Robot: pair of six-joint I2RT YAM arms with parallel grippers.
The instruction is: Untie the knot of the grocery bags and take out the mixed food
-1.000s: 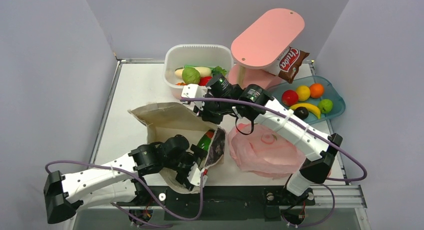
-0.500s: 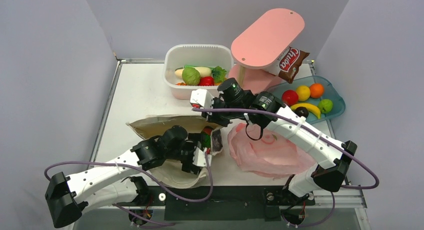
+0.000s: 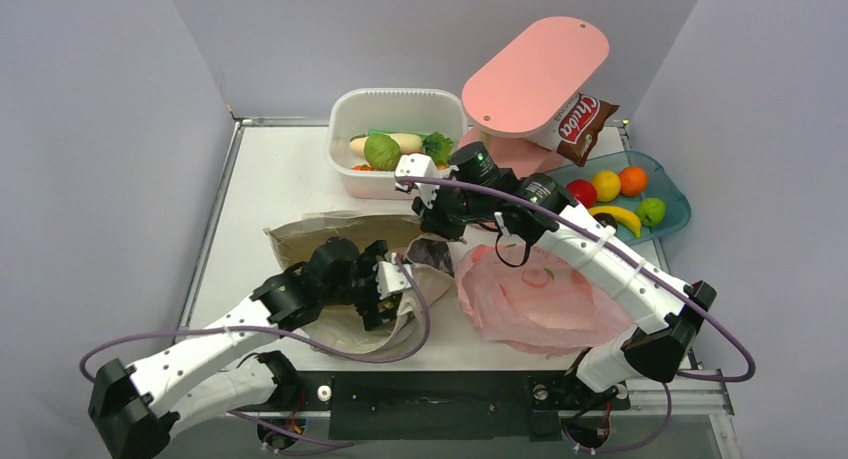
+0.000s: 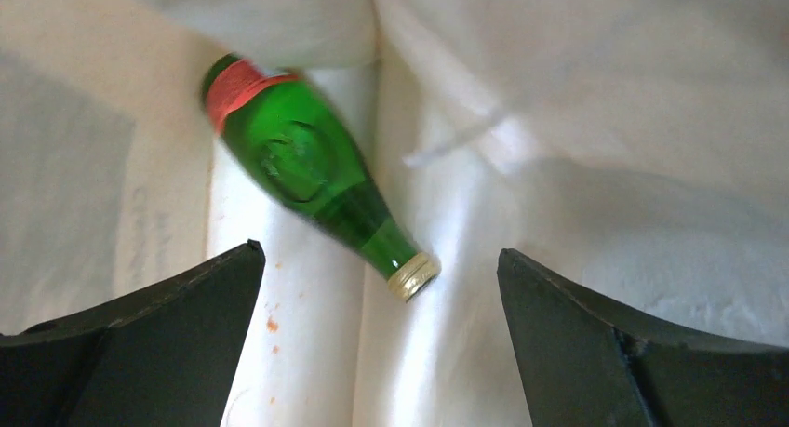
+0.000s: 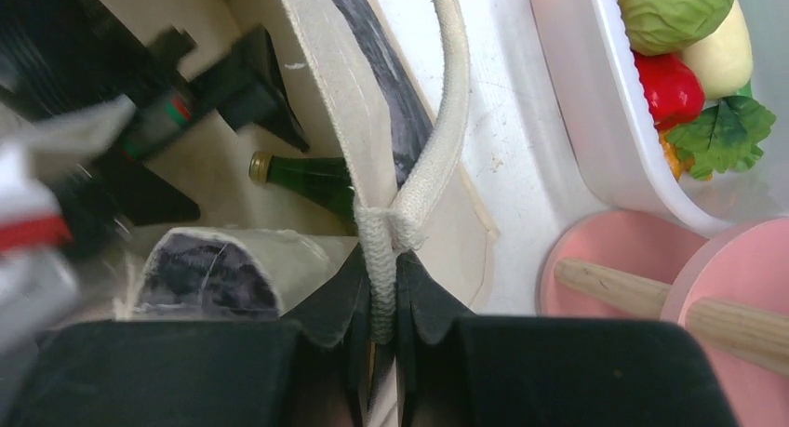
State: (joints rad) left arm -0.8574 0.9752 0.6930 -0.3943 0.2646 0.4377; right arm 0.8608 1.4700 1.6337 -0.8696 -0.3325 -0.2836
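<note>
The beige canvas tote (image 3: 330, 234) lies on its side at the table's middle. My right gripper (image 3: 432, 224) is shut on its woven handle (image 5: 380, 250) and holds it up. My left gripper (image 3: 385, 294) is open inside the tote's mouth. The green glass bottle (image 4: 307, 176) lies on the tote's lining just ahead of the open left fingers, cap toward them; it also shows in the right wrist view (image 5: 307, 178). The pink plastic bag (image 3: 540, 299) lies flat to the right. The round green vegetable (image 3: 381, 151), radish (image 3: 405, 139) and leafy green (image 3: 437, 145) sit in the white tub (image 3: 345, 109).
The dark crisp packet (image 3: 583, 127) hangs under the pink stand (image 3: 535, 74) at the back right. A blue tray (image 3: 675, 214) with several fruits stands at the right. A red pepper (image 5: 670, 87) lies in the tub.
My right gripper has held the tote handle nearly still. My left gripper has moved farther from the near edge, into the tote toward the bottle.
</note>
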